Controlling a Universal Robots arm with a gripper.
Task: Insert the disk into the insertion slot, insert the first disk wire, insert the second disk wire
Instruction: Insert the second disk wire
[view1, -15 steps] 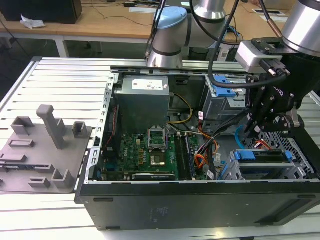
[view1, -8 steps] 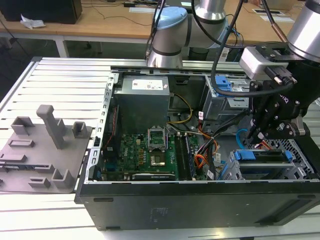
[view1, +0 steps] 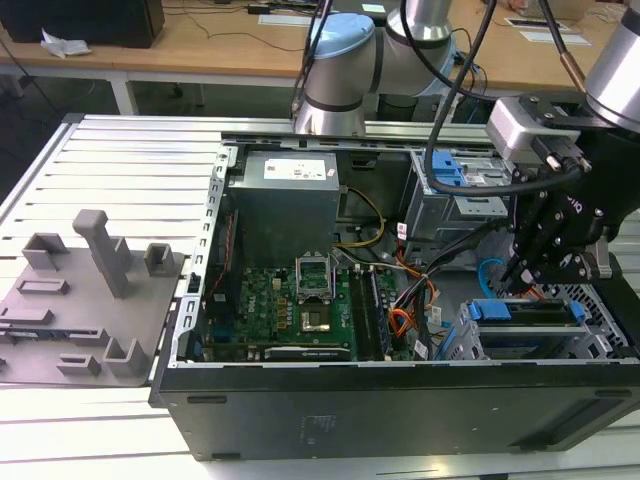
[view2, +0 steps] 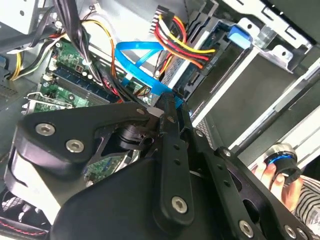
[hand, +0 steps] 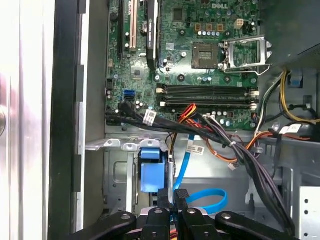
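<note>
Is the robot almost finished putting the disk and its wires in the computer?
Partly. The disk, in its blue carrier, already sits in the insertion slot. Right now the gripper is shut on the plug end of the light-blue second disk wire, right beside the disk. That plug doesn't look seated yet. Whether the first wire is plugged in, I cannot tell.

A slatted aluminium worktable (view1: 130, 160); behind it, seemingly, a wooden desk (view1: 200, 45) holding papers.
</note>
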